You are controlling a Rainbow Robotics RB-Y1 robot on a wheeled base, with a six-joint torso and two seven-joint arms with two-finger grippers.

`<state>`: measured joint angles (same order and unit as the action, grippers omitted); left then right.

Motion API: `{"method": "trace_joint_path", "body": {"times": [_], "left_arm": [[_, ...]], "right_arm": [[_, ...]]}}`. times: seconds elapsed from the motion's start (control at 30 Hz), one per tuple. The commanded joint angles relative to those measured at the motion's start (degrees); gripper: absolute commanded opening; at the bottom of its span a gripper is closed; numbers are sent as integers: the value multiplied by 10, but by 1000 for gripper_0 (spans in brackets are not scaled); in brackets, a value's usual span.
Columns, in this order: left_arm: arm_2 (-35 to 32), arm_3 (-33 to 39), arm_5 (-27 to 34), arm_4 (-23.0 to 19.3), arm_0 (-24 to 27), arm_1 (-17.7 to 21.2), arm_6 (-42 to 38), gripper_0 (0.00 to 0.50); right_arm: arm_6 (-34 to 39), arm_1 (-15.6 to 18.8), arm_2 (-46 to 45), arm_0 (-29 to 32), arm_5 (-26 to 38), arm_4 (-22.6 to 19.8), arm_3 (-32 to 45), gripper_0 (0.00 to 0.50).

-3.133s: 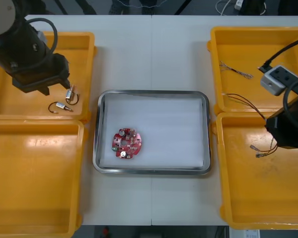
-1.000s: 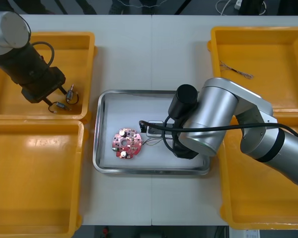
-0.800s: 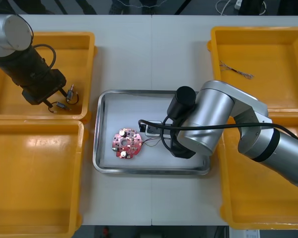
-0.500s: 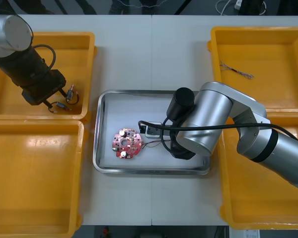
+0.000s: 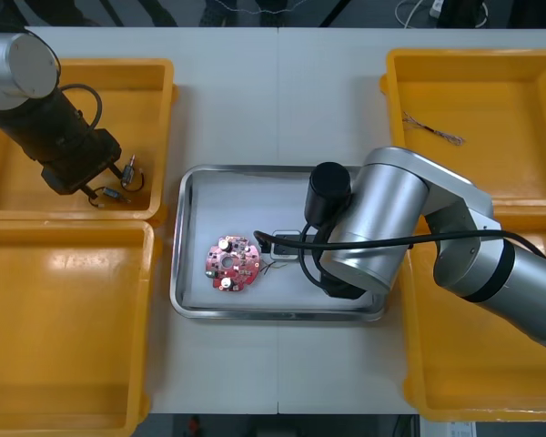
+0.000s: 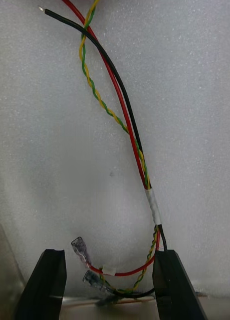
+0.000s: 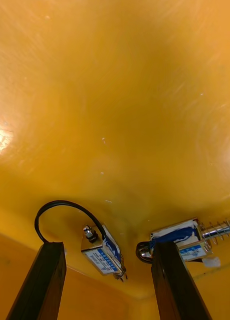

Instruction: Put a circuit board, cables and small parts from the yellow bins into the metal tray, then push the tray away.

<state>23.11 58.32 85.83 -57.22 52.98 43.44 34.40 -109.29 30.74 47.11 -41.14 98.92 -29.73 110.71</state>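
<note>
The round red circuit board (image 5: 231, 264) lies in the metal tray (image 5: 278, 170), left of centre. My right arm (image 5: 382, 228) reaches over the tray's right half and covers its own gripper there. In the right wrist view the right gripper (image 6: 109, 285) stands open just above the white tray floor. A red, black and yellow-green cable (image 6: 126, 120) lies loose between the fingers, its connector ends near the fingertips. My left gripper (image 5: 98, 185) hangs open in the far left yellow bin (image 5: 155, 73). One small metal part (image 7: 102, 252) sits between its fingers, another small metal part (image 7: 182, 240) beside one finger.
A thin twisted cable (image 5: 432, 127) lies in the far right yellow bin (image 5: 478, 59). The near left bin (image 5: 64, 319) and the near right bin (image 5: 473, 364) flank the tray. Bare table runs beyond the tray's far rim.
My right gripper has opened and let go of the cable, which now rests on the tray floor. The right arm moved well down and across. The left arm moved down and a little across.
</note>
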Motion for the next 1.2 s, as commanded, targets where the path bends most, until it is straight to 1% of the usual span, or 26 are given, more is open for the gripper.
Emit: {"method": "trace_joint_path", "body": {"times": [0.03,0.2,0.37,0.5,0.6,0.77,0.87,0.93,0.97,1.2], "left_arm": [[4,2,-5,6,-8,-6,41,500],[4,2,-11,5,-16,-6,42,500],[10,2,-27,3,-28,-6,44,500],[34,2,-42,3,-28,-6,40,500],[37,2,-43,1,-28,-6,38,500],[35,2,-43,-3,-28,-6,37,500],[37,4,-43,-4,-28,-6,36,500],[37,4,-43,-6,-27,-6,37,130],[37,4,-44,-6,-28,-6,37,4],[35,7,-44,-12,-28,-6,37,0]], "right_arm": [[1,-28,-47,-14,37,9,37,500],[4,-48,-101,-14,102,11,57,500],[7,-61,-152,-14,111,10,78,500],[13,-61,-198,-14,111,10,102,500],[17,-60,-234,-14,111,12,121,500],[32,-48,-287,-14,111,12,137,500],[65,-36,-316,-14,111,4,139,500],[88,-23,-337,-14,111,-2,139,500],[94,-16,-345,-14,111,-3,139,500],[102,26,-388,-14,111,-6,129,500]]}}
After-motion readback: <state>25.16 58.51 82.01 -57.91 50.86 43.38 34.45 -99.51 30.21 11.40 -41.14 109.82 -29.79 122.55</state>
